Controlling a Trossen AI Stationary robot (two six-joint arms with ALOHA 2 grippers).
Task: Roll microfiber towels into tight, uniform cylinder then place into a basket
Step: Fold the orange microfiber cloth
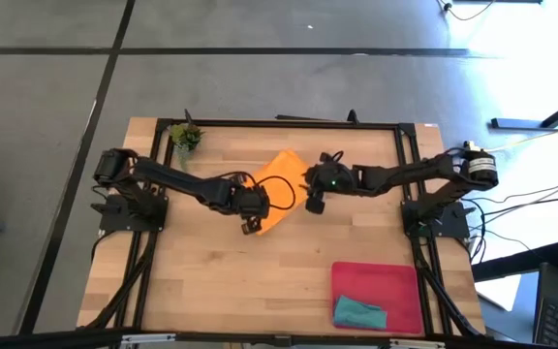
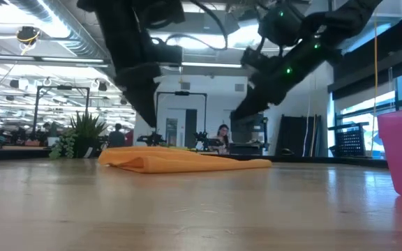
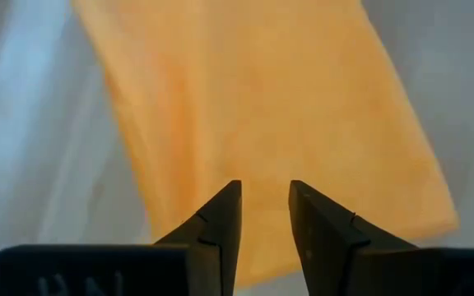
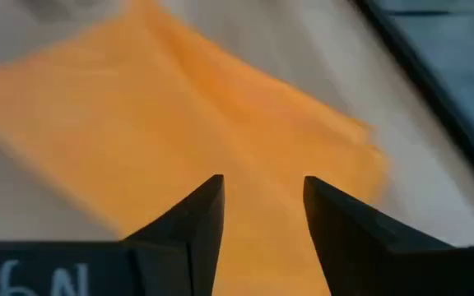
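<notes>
Nearest the front edge of the counter [image 1: 260,281] sits the red-pink basket [image 1: 395,281], and the teal towel [image 1: 359,313] is already lying bunched in its front corner. The wall of that basket shows pink at the side of the low view.

Moving back to the middle of the counter, I have the orange towel [image 1: 277,189] lying flat, folded over on itself, not rolled. My left gripper [image 1: 251,225] hangs just over its near end, fingers parted with a narrow gap, nothing between them; the left wrist view shows the cloth spread out beyond my fingertips [image 3: 227,215]. My right gripper [image 1: 315,205] is just beside the towel's other edge, also released, its fingers [image 4: 208,215] standing apart over the orange cloth and clear of it. From table height both arms come down above the towel [image 2: 180,160] and neither touches it.

Farther back, at the far left corner of the counter, stands a small green plant [image 1: 184,138]. Beyond the counter the low view shows an open room with a person [image 2: 223,134] seated in the distance.
</notes>
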